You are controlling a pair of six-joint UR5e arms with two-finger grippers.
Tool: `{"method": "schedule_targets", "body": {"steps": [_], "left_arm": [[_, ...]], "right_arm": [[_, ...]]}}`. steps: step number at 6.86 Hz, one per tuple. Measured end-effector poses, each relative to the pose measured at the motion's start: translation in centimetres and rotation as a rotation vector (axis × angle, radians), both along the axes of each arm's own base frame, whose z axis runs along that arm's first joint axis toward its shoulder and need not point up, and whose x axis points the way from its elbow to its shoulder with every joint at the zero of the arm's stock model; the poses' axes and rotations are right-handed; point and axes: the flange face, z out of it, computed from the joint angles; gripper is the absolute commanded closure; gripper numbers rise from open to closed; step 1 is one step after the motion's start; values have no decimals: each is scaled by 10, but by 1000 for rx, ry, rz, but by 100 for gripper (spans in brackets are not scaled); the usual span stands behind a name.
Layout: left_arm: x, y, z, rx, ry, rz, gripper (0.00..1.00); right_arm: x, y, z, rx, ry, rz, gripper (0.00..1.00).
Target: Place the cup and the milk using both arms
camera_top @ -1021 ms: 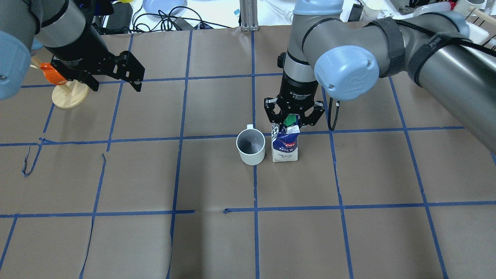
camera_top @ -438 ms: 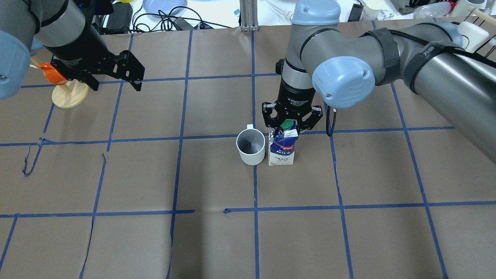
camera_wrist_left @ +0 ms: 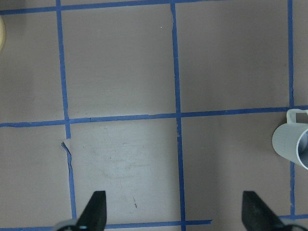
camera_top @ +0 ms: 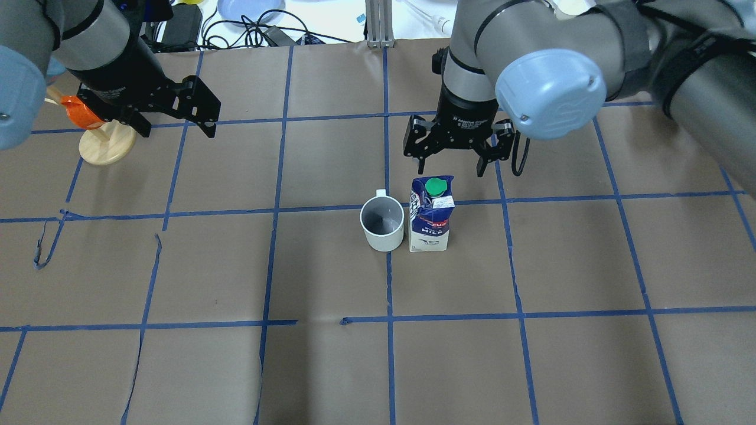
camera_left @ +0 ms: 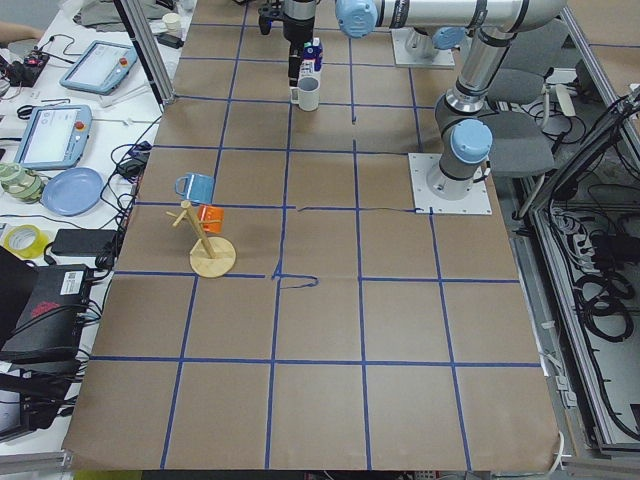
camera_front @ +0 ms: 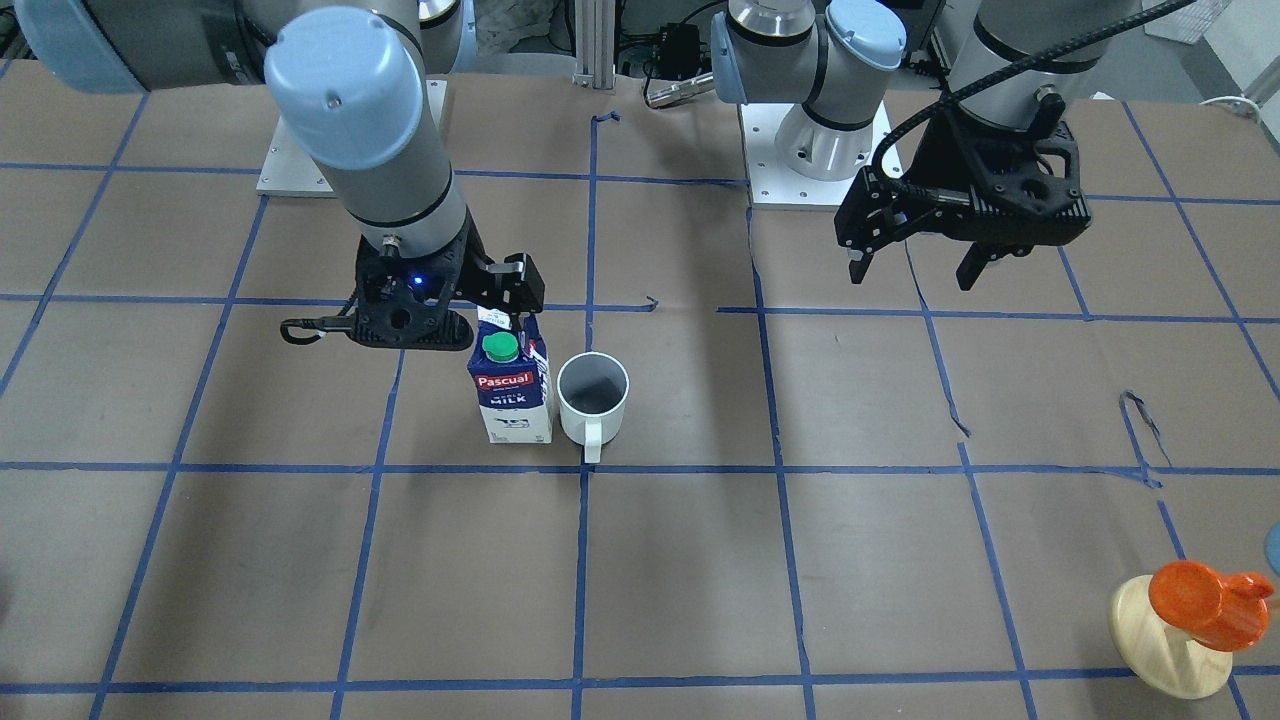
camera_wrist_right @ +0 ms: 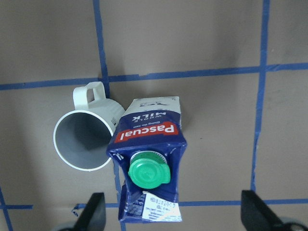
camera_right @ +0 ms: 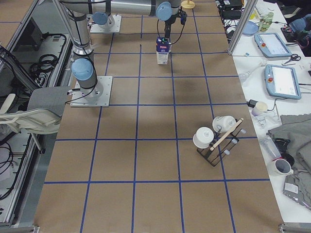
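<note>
Overhead exterior: right gripper (camera_top: 452, 165) hangs spread above milk (camera_top: 432, 215); left gripper (camera_top: 177, 131) apart, seemingly tilted.

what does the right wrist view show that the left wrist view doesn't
Only the right wrist view: the milk with its green cap, standing right beside the cup, whose whole rim and handle show. Only the left wrist view: a sliver of the pale wooden stand base at the left edge, and a torn bit of tape; the cup is cut off at the right edge. Both: the cup, brown paper with blue tape lines, and an open gripper's fingertips at the bottom, right gripper and left gripper.
</note>
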Motion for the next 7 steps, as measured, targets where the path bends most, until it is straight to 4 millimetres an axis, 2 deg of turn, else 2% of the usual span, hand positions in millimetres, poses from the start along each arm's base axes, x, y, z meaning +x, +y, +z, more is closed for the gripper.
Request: {"method": "schedule_targets", "body": {"steps": [1,2,3,5,6,7], "left_arm": [[0,-1,1,-2,2,0,0],[0,-2,3,-6,2,1,0],[2,-4,6,-6,2,5,0],[2,-6,10,15,4,24,0],[1,-6,10,20,4,29,0],[1,-6,10,23,5,30,0]], "right_arm": [[-10,8,34,-29,42,1,0],[-24,22,63,-39,69,-2,5],[-40,30,82,-53,80,-3,7],[-75,29,99,-87,80,33,7],[-87,30,106,-106,76,38,3],[-90,30,110,-126,71,40,0]]}}
